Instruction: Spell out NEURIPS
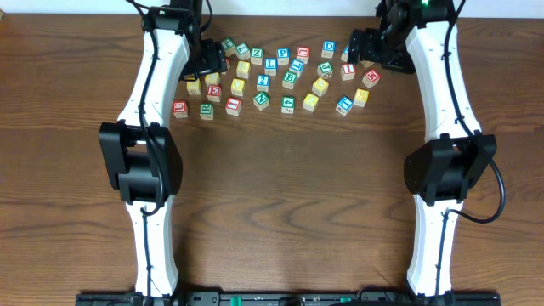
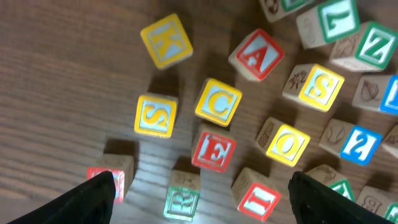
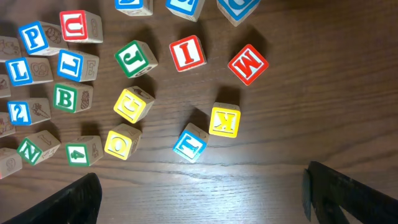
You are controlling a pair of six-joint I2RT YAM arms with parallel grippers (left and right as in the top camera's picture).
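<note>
Wooden letter cubes lying scattered in a loose cluster at the table's far middle, red E and green R sitting below the left gripper, red U, blue P, red I and green N lying to the left of the right gripper, both grippers hanging spread wide, grasping nothing.

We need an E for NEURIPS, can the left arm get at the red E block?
Probably yes. The left claw hangs open over the red E block, with nothing on top. Tight, though: the green R block and yellow C block sit close beside it.
</note>
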